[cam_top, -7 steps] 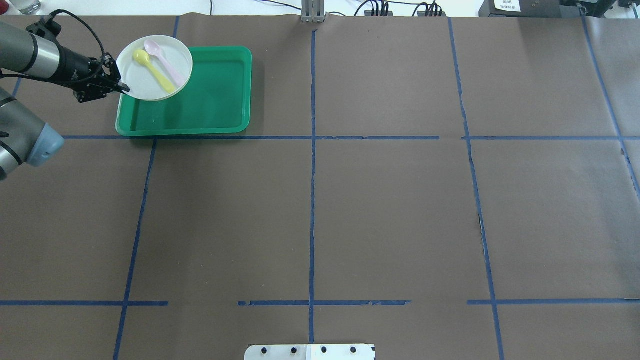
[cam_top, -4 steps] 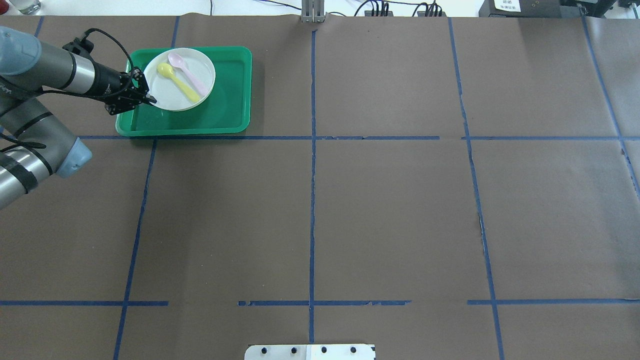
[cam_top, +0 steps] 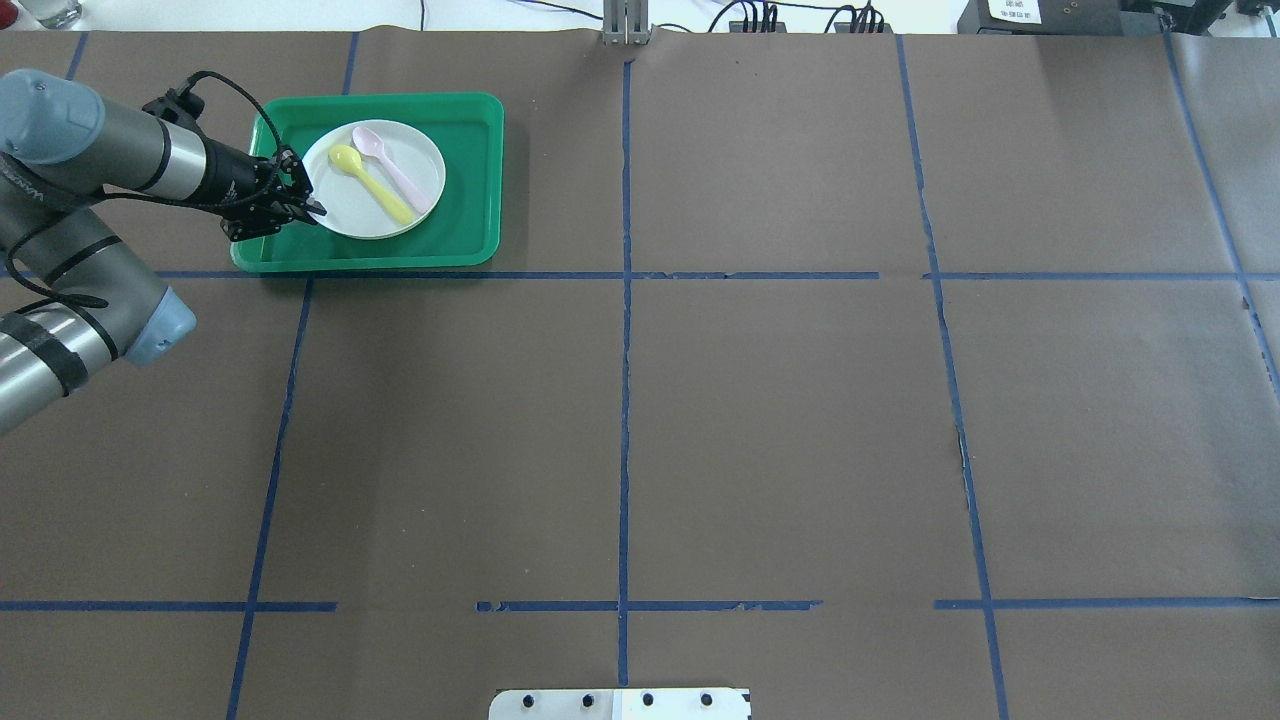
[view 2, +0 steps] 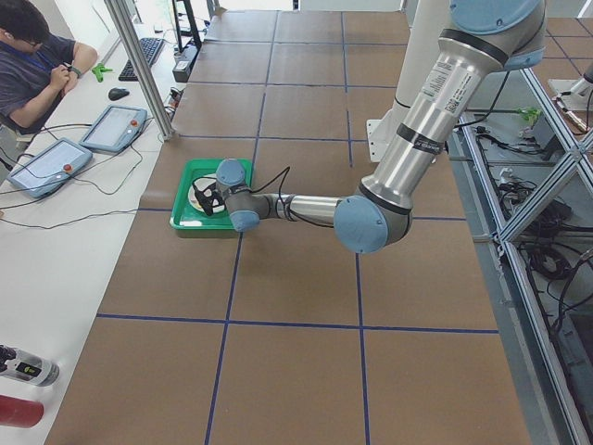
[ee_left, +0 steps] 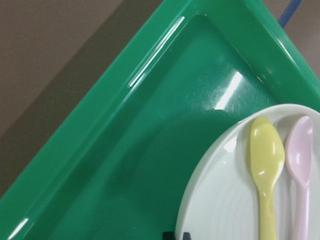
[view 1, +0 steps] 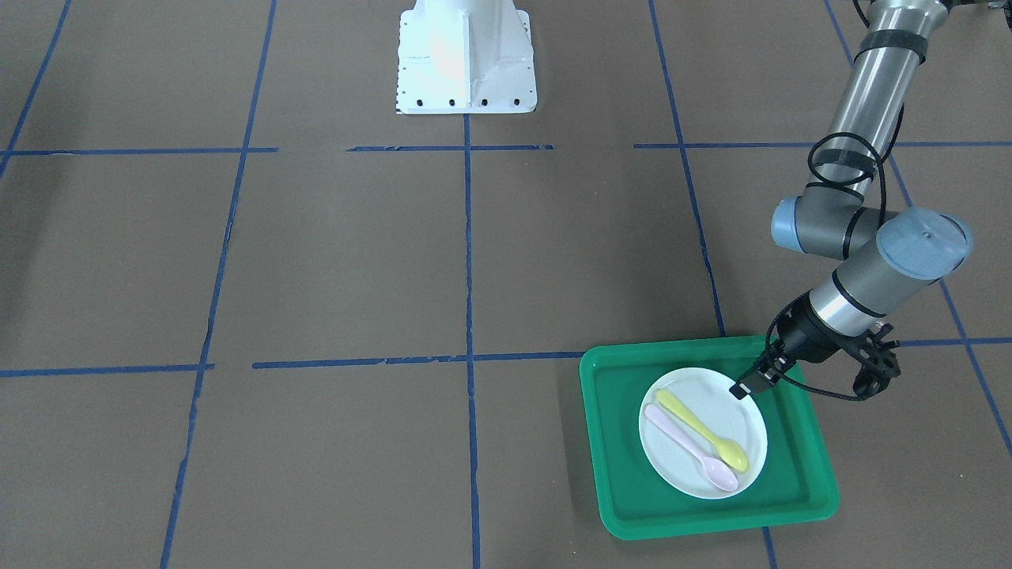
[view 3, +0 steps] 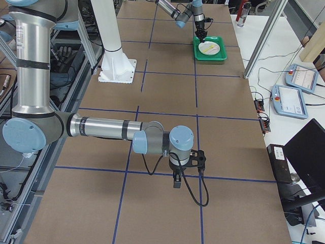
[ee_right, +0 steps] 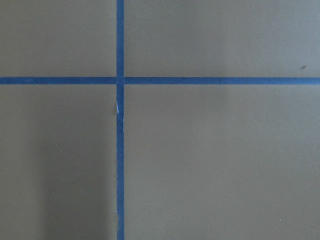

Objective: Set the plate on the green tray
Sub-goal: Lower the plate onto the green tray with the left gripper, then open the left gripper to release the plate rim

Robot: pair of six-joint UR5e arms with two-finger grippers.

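My left gripper (cam_top: 312, 208) was letting go of the rim of the plate (cam_top: 350, 207) at about 8 o'clock in the overhead view, with its fingers opening at the edge. The plate was inside the green tray (cam_top: 470, 200), near its middle. I could not tell if it lay fully flat on the tray floor. Two spoons lay side by side on the plate, a yellow spoon (cam_top: 368, 183) and a pink spoon (cam_top: 395, 165), both with the bowl toward 10 o'clock and the handle toward 4 o'clock. The tray stood at about 10 o'clock on the table (cam_top: 760, 420). My right gripper (view 3: 175, 182) hung well apart, over a blue tape cross (ee_right: 120, 80). Whether its fingers were spread or together, I could not tell.
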